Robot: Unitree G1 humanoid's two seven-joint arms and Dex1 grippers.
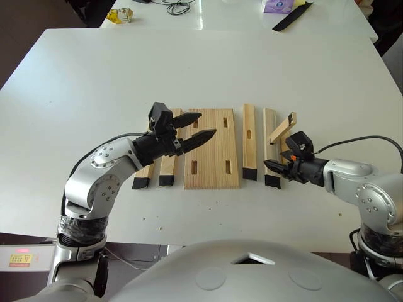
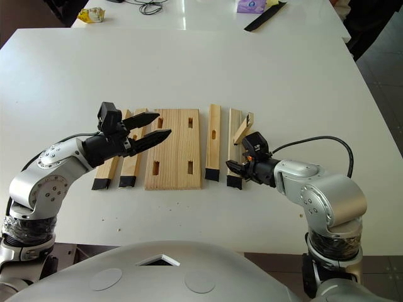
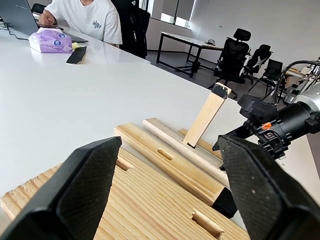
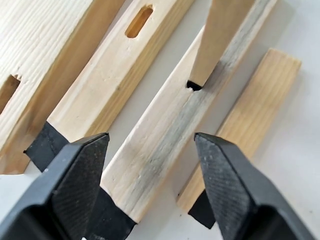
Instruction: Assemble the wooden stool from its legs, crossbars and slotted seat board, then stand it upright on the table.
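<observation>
Early assembly: a crossbar (image 1: 283, 128) leans in the rightmost leg's (image 1: 270, 141) slot on the counter (image 1: 94, 82). The right gripper (image 1: 272, 168), fingers wide, sits at that leg's capped end. The left gripper (image 1: 207, 124) hovers wide over the seat board (image 1: 217, 157). Next, probably, it closes on the leg.

Head stereo pair looking down at table (image 1: 201, 69), wrist cameras close over legs (image 4: 150, 135)
</observation>
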